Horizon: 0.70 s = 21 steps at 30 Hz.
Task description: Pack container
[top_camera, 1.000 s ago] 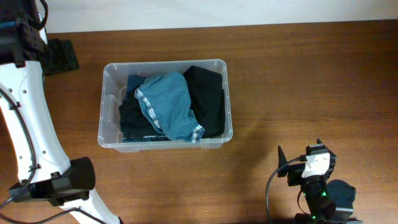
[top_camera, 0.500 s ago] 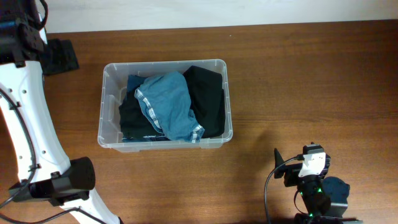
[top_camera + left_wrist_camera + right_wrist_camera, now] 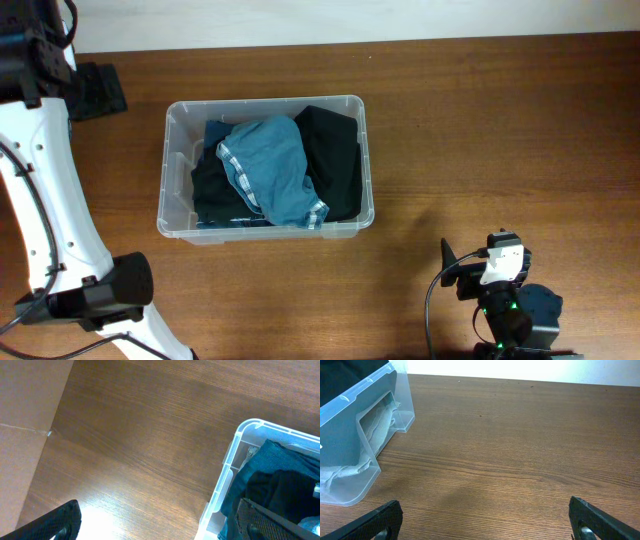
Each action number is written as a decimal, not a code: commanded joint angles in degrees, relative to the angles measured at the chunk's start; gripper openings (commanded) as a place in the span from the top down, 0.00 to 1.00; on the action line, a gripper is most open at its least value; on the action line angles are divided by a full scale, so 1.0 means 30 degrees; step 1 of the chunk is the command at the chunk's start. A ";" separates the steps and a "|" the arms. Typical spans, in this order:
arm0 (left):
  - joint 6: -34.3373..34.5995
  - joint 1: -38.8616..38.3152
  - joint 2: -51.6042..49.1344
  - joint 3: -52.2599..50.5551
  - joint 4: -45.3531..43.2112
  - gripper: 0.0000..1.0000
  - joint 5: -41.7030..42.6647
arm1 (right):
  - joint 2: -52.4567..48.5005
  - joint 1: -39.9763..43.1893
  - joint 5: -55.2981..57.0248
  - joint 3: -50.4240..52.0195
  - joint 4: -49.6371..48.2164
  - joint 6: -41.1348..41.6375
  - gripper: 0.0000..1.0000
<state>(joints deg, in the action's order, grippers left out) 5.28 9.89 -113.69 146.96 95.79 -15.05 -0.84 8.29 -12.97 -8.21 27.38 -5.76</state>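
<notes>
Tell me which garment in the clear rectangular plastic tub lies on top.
The crumpled light-blue fabric garment with a checked band; it drapes over the black fabric garments.

Bright, even light from above; all three views are sharp. The wooden bench (image 3: 480, 130) shows fine grain. The clear tub (image 3: 265, 100) casts a faint, soft shadow to its right. In the left wrist view, a white glare patch (image 3: 102, 520) shines on the bench. The top strip of the right wrist view is washed out.

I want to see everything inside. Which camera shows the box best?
The overhead camera: the whole box shows, with the clothes inside. The left wrist camera catches just a corner of the box, the right wrist camera just one end.
</notes>
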 commanded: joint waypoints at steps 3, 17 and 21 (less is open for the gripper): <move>0.0095 0.0131 0.1042 0.0095 0.0095 0.00 -0.0080 | 0.0160 0.0117 -0.0160 0.0160 -0.0066 0.0233 0.02; -0.1712 0.0131 1.7522 -2.5070 -1.9373 0.00 0.3242 | 0.0160 0.0117 -0.0160 0.0160 -0.0066 0.0233 0.01; -0.2062 0.0131 2.2418 -3.1430 -2.0225 0.00 0.3242 | 0.0160 0.0117 -0.0160 0.0160 -0.0066 0.0233 0.02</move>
<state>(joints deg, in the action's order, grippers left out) 1.26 9.96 -53.98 62.37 35.59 -6.83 -0.75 8.29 -13.13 -8.12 27.05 -5.76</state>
